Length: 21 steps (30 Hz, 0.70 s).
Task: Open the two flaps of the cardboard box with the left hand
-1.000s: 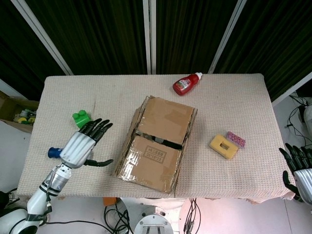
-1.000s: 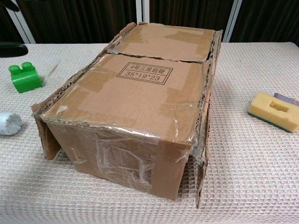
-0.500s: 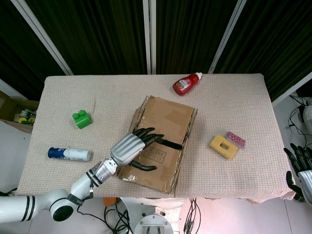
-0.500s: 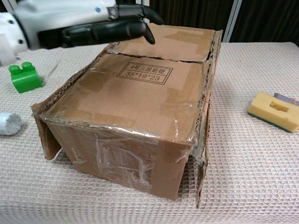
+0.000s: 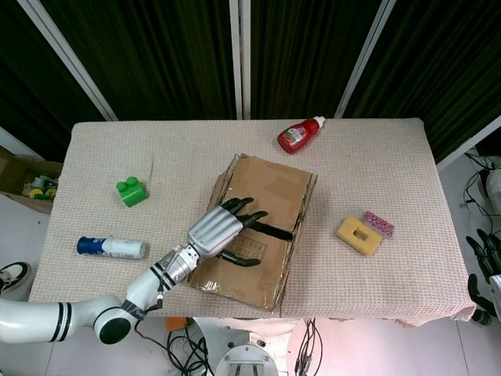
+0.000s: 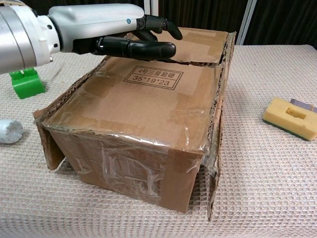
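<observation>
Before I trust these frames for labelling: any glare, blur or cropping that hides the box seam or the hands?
Chest view: tape on the cardboard box shines lightly, its print stays readable, and the left hand is sharp but cropped at the frame's left. Head view: even light, seam visible; the right hand is cut by the edge.

The left hand (image 5: pixel 221 229) lies over the cardboard box (image 5: pixel 250 231), mid-table (image 5: pixel 376 157).

Bright, even overhead light, backdrop v. dark. Soft shadows only. Glare on clear packing tape (image 6: pixel 148 136) (chest view); both pics sharp.
</observation>
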Tool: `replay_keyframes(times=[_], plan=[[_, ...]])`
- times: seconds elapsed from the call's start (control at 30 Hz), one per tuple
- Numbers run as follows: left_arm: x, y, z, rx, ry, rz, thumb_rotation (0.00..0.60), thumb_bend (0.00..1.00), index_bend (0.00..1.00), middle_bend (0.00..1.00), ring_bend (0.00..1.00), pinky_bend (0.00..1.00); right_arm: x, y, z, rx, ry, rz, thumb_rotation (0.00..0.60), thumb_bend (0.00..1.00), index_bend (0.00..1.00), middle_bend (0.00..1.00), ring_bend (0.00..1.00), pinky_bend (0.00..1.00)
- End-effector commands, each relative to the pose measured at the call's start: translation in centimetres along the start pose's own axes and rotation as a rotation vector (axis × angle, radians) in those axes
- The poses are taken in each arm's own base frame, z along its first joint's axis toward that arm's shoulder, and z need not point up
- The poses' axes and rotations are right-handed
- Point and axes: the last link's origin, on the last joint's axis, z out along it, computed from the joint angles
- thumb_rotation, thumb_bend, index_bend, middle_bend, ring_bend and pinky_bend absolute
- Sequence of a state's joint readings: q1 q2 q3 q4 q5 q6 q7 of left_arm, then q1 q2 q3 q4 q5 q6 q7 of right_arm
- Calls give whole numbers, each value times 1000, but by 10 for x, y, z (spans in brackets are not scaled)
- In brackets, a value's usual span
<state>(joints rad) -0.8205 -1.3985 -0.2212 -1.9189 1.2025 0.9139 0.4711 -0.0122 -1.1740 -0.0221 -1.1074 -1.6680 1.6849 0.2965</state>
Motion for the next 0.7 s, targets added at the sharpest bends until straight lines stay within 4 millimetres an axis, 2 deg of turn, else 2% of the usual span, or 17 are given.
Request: replay_keyframes(times=[0.03, 0.23, 0.33, 0.6, 0.7], plan=[[2, 1, -4, 6, -13, 7, 0, 0, 135, 505, 70, 168, -1, 0, 0, 2, 2, 3, 561, 624, 0, 0, 0, 0], [19, 10, -12, -25, 16, 41, 0, 0, 135, 577, 105, 169, 1, 0, 0, 1, 12, 5, 558, 615, 0, 0, 0, 0], [39, 16, -21, -44, 48, 54, 0, 0, 134, 618, 127, 169, 1, 0, 0, 2, 14, 4, 560, 609, 0, 0, 0, 0], [83, 27, -58, 10, 8, -91, 0, 0, 113, 662, 150, 170, 2, -2, 4, 11, 22, 7, 560, 596, 0, 0, 0, 0], [92, 22, -63, 11, 14, -112, 0, 0, 112, 675, 165, 170, 2, -5, 6, 21, 20, 5, 559, 594, 0, 0, 0, 0]])
